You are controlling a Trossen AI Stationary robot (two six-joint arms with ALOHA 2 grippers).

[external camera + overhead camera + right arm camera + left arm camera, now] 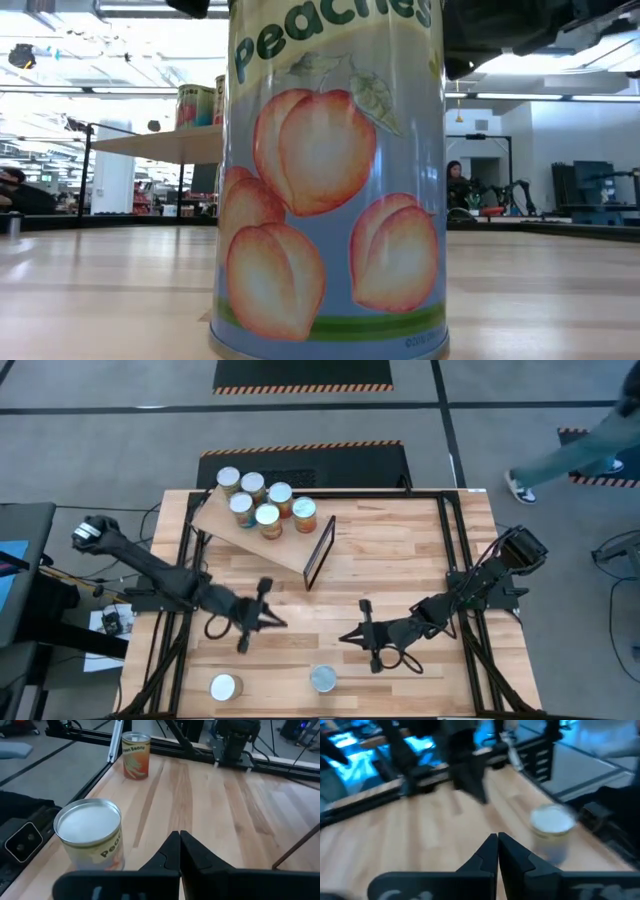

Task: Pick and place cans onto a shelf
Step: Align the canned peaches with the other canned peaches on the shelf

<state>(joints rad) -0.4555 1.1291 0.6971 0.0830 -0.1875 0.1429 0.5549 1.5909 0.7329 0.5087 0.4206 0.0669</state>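
Six shiny-lidded cylindrical cans (262, 503) are sitting clustered on the slanted plywood shelf (262, 540); two more (323, 679) are standing near the slatted tabletop's (400, 560) front edge. Left gripper (243, 643) and right gripper (374, 659) are hovering with fingers pressed together, empty.

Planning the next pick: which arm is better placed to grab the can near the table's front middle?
Probably right: the right gripper, shut and empty, hovers behind and to the right of the peaches can, while the left gripper is farther away.
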